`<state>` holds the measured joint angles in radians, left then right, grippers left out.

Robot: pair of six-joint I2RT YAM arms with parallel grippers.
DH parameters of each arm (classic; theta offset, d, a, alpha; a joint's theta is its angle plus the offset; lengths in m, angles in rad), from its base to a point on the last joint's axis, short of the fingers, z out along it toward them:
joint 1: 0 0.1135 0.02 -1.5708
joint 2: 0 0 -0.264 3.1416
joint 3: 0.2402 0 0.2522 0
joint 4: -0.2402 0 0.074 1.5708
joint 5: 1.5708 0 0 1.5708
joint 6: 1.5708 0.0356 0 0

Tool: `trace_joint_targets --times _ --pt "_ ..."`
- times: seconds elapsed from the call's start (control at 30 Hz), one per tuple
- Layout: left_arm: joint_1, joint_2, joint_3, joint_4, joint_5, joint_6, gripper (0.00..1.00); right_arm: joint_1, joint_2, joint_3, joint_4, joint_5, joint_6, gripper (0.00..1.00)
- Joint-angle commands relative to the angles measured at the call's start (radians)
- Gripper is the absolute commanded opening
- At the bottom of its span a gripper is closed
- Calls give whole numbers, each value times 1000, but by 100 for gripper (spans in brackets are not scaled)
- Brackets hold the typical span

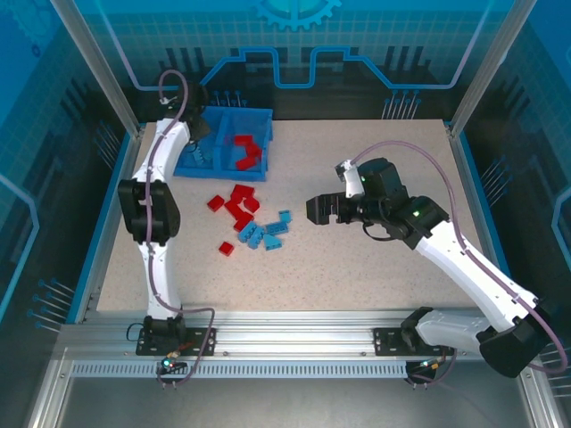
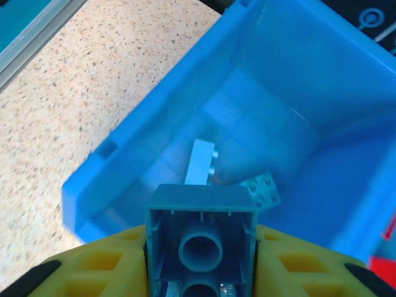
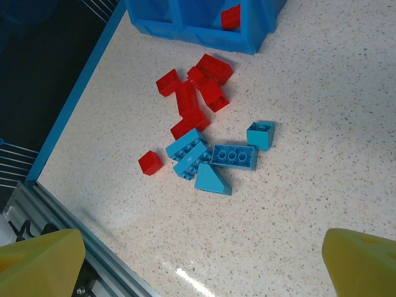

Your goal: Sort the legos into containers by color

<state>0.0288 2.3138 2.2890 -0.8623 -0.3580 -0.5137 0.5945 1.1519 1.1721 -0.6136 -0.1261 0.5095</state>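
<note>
The blue bin (image 1: 192, 169) stands at the back left of the table. My left gripper (image 1: 198, 125) hangs over its left compartment (image 2: 142, 148), shut on a light blue brick (image 2: 201, 229) whose hollow underside faces the camera. Two light blue legos (image 2: 201, 162) lie on that compartment's floor. Red legos (image 1: 245, 152) lie in the right compartment. On the table in front of the bin lies a loose pile: red bricks (image 3: 198, 86) nearer the bin, light blue ones (image 3: 213, 158) beside them, and one small red brick (image 3: 150, 163) apart. My right gripper (image 1: 314, 211) hovers open just right of the pile, nothing between its fingers (image 3: 43, 257).
A blue frame rail (image 3: 74, 99) and metal edge run along the table's left side. Bare speckled tabletop (image 1: 375, 276) stretches right of and in front of the pile. The right arm (image 1: 446, 250) crosses the right half of the table.
</note>
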Motion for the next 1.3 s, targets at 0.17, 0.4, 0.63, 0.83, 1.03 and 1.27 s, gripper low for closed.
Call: trace_joint_targets --times 0.17,0.4,0.63,0.83,1.03,1.27 --pt "19 50 157 -75 127 93 62 -7 -2 20 -18 6 15 100" --pt "10 -264 -188 -4 249 -67 60 -6 32 15 13 10 32 100" --pt "-154 -681 -636 138 274 -167 60 -10 112 38 -3 45 36 100" --pt "-416 -820 -857 153 152 -272 60 -26 103 -3 25 92 83 100" --pt "-602 -710 -903 179 122 -286 61 -68 43 -79 47 74 123 100" --pt "-659 -498 -841 202 106 -254 71 -88 -2 -109 43 74 135 100"
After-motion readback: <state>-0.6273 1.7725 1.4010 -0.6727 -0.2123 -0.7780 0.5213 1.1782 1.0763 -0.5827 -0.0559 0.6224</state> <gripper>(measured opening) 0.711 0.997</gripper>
